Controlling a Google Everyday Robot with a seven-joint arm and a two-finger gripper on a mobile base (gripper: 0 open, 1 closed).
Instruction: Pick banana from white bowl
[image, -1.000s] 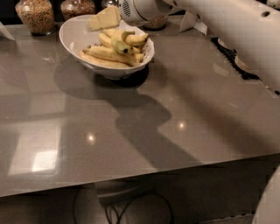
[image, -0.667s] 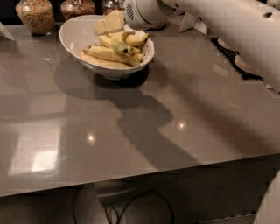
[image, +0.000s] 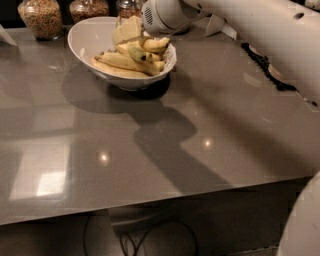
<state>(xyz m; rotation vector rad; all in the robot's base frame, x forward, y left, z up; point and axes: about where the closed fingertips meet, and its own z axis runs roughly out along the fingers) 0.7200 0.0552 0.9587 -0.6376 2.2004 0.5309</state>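
The white bowl (image: 87, 37) stands at the back left of the grey table and holds several bananas. The short, curved, greener banana (image: 136, 51) with a dark tip lies on top of the pile at the bowl's right side, over longer pale bananas (image: 116, 60). My gripper (image: 126, 34) reaches in from the upper right and sits low over the bowl, just above and left of the green banana, touching or almost touching the pile. Its white wrist (image: 161, 15) is right behind it.
Glass jars (image: 42, 17) (image: 89, 9) stand behind the bowl at the table's back edge. My white arm (image: 260, 25) spans the upper right. A dark strip (image: 262, 62) lies on the table at the right. Cables (image: 145, 240) hang below the front edge.
The gripper has come down and a little forward into the bowl, closer to the bananas. The bowl and bananas have not visibly moved.
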